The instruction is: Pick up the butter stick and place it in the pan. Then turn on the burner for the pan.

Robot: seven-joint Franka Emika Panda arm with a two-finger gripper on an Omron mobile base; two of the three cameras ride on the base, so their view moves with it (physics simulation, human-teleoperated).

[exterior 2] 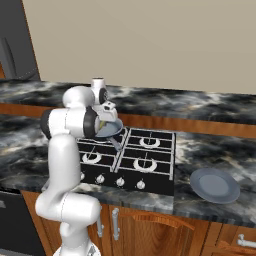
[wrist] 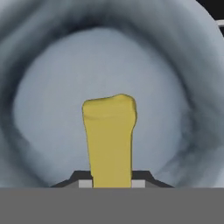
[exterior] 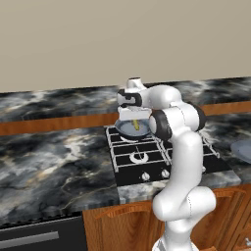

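My gripper (wrist: pixel 111 183) is shut on the butter stick (wrist: pixel 110 135), a pale-yellow bar that points straight down from between the dark fingertips (wrist: pixel 85 179). Right below it lies the blue-grey inside of the pan (wrist: pixel 57 96). In the left base view the gripper (exterior: pixel 136 121) hangs low over the pan (exterior: pixel 128 129), and a sliver of the butter stick (exterior: pixel 136 126) shows inside its rim. The pan (exterior 2: pixel 109 130) sits on the back-left burner (exterior: pixel 131 139) of the black cooktop, mostly covering it. The pan's thin handle (exterior 2: pixel 116 144) points toward the front. Whether the butter touches the pan's floor I cannot tell.
Small silver knobs (exterior: pixel 145 175) line the cooktop's front edge. A grey-blue plate (exterior 2: pixel 215 185) lies on the marble counter to the right of the cooktop. The front-left burner (exterior: pixel 138 157) stands bare. A wooden strip and a raised counter ledge run behind the cooktop.
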